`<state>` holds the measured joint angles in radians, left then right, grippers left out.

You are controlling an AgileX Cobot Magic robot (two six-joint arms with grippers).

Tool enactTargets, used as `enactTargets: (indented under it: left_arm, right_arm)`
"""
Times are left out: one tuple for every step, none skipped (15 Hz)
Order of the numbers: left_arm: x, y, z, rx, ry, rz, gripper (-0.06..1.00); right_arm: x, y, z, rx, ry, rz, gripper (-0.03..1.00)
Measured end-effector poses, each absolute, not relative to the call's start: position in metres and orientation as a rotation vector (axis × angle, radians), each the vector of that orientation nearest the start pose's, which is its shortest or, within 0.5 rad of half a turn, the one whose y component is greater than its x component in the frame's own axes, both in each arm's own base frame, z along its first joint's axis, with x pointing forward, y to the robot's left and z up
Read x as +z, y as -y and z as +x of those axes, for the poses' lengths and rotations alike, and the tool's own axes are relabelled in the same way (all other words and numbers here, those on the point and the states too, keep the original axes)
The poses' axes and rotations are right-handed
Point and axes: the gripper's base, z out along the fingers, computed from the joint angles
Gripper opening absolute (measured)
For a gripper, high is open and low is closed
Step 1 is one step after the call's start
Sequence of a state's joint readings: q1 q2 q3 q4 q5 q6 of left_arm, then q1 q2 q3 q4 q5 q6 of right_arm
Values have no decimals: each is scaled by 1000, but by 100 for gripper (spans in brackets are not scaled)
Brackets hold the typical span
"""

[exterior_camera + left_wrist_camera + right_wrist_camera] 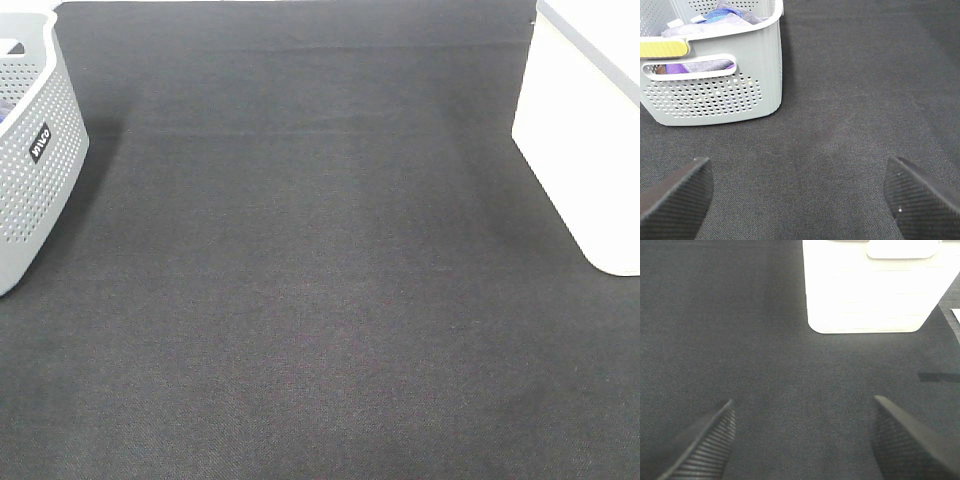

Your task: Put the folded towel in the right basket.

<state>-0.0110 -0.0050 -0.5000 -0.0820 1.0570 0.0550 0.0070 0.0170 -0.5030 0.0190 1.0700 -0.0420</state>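
Flanking open dark mat (pixel 320 280), grey basket (pixel 35 150) and right basket (pixel 590 140) hug opposite edges; both fingers spread.

a dark woven mat (pixel 320 300) covers the whole work surface. at its left edge in the high view stands a grey perforated basket (pixel 35 190), its wall dotted with small holes and bearing a small black label (pixel 39 141) with white lettering. the left wrist view shows the same basket with 1 slotted handle opening (pixel 690 66), a yellow strip (pixel 662 48) on its rim, and a heap of grey, blue and purple cloths (pixel 722 15) inside.
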Motion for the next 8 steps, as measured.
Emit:
enactTargets:
  left_arm:
    - [278,6,-6,-70,-2032,71,88]
    - [278,6,-6,-70,-2032,71,88]
    - [278,6,-6,-70,-2032,71,88]
    - [278,6,-6,-70,-2032,71,88]
    - [278,6,-6,-70,-2032,71,88]
    - [278,6,-6,-70,-2032,71,88]
    - [278,6,-6,-70,-2032,71,88]
    - [278,6,-6,-70,-2032,71,88]
  right_arm:
    - [278,-2,-3,2,-2065,-51,70]
    - [278,-2,-3,2,-2065,-51,70]
    - [278,-2,-3,2,-2065,-51,70]
    - [278,-2,-3,2,-2065,-51,70]
    - [278,-2,-3,2,-2064,-51,70]
    - [278,-2,-5,2,-2053,-51,70]
    - [278,-2,-6,2,-2043,-51,70]
    - [278,-2,-6,2,-2042,-51,70]
